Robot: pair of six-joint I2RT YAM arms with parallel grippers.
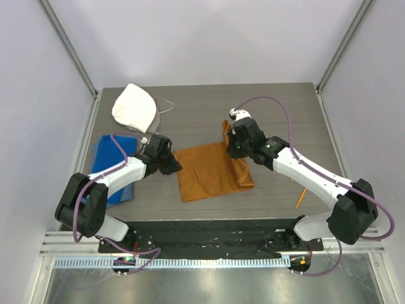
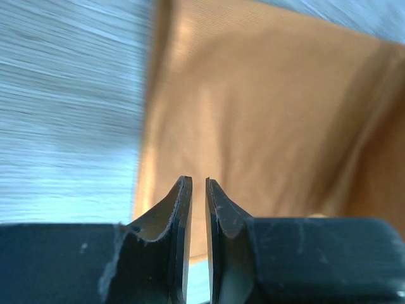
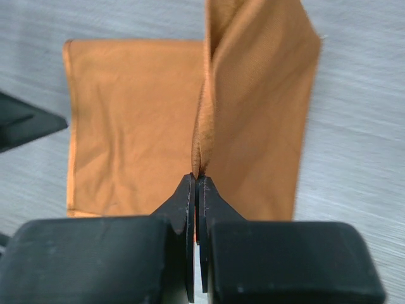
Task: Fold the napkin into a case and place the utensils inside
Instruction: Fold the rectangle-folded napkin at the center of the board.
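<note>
right gripper (image 3: 197, 180) clamped on raised fold of napkin (image 3: 133, 126); left gripper (image 2: 197, 183) slightly parted, empty, at its edge

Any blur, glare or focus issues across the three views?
Left wrist: table streaked by motion blur, napkin soft, left tool sharp. Right wrist: fold pinched in the right tool crisp, table softer. Top external: even light, sharp, no hard shadows.

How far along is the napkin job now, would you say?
Done: nothing finished; the napkin is a broad sheet. In hand: right gripper pinches its lifted right edge; left gripper sits slightly open at the left edge. Left: forming the case, loading the utensils, one visible by the right arm.
</note>
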